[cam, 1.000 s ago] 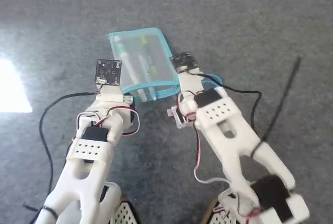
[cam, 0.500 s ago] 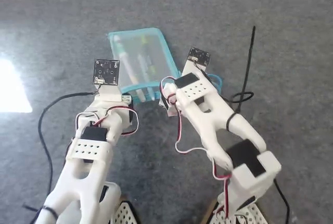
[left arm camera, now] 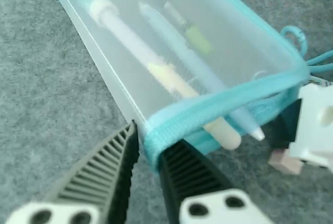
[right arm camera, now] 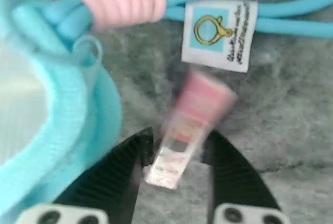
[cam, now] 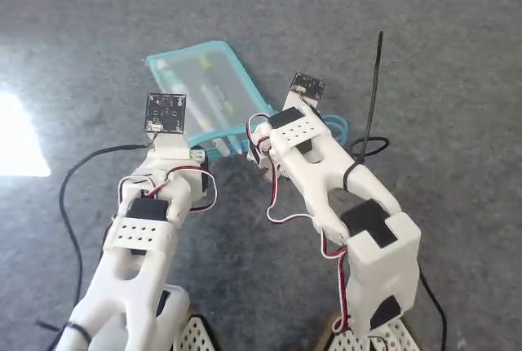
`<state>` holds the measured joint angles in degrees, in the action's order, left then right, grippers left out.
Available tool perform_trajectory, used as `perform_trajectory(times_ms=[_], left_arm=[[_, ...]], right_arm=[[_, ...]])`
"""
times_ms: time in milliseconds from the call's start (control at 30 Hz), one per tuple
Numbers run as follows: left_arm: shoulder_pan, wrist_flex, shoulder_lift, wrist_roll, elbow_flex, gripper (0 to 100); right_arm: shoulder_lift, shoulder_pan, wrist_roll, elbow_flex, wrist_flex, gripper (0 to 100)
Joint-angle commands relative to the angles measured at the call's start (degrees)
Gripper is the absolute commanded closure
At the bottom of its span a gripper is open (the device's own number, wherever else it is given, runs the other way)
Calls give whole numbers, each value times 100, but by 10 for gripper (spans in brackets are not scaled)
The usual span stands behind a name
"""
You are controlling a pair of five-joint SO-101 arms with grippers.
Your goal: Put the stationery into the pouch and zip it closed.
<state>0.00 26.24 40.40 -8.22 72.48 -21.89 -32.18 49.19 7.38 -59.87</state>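
Swung leftward since before, the pouch (cam: 200, 94) is clamped by its teal edge in the left pincer (left arm camera: 149, 138); a small pink piece (right arm camera: 200, 99), just beside the pouch, is between the jaws of the right pincer (right arm camera: 179, 135), though whether it is gripped is unclear.

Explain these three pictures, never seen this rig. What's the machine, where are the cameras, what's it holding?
These are two small white robot arms, a left arm and a right arm, side by side at a grey table. The high picture looks down from a fixed camera. The other two come from a camera on each arm's wrist. On the table lies a see-through pouch with teal edging. Pens are inside it, their tips poking out of its open end. The left end effector pinches the pouch's teal edge. The right end effector sits at a small pink tab beside the pouch's teal cord. Whether it grips the tab is unclear.
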Motion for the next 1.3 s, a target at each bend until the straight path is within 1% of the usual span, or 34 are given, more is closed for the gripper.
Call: perform_trajectory(times_ms=[0, 100, 200, 233, 267, 367, 400, 433, 533, 600, 667, 800, 933, 1000, 1067, 1267], left_arm=[[-9, 18, 97, 62, -198, 987], [-9, 18, 97, 62, -198, 987], [-9, 18, 97, 62, -198, 987], [-9, 18, 97, 62, -198, 987], [-9, 18, 97, 62, -198, 987], [-9, 18, 97, 62, -198, 987], [-9, 18, 97, 62, -198, 987], [-9, 18, 97, 62, -198, 987], [-9, 18, 97, 70, -189, 987], [-9, 18, 97, 79, -189, 987], [-9, 18, 97, 88, -180, 987], [-9, 18, 97, 88, -180, 987], [0, 18, 97, 88, -198, 987], [88, 18, 97, 97, -189, 987], [158, 18, 97, 97, -180, 987], [132, 26, 88, 97, -171, 987]], right_arm=[[4, 110, 26, -325, 31, 893], [-13, 312, -79, -316, -224, 894], [84, 664, -730, -378, -875, 899], [101, 760, -1169, -413, -1147, 905], [127, 840, -1829, -440, -1385, 905], [154, 954, -4457, -457, -1912, 898], [136, 954, -5196, -457, -2026, 894], [127, 945, -5635, -422, -2097, 887], [171, 945, -6145, -264, -2167, 835], [242, 954, -6295, -88, -2070, 784], [453, 963, -6119, 158, -1851, 749], [1437, 892, -6242, 1134, -1323, 749], [2703, 998, -6215, 2136, -1130, 749], [3099, 1007, -6198, 2462, -1121, 749], [3222, 1015, -6163, 2637, -1121, 748], [2870, 980, -5486, 2752, -620, 749]])
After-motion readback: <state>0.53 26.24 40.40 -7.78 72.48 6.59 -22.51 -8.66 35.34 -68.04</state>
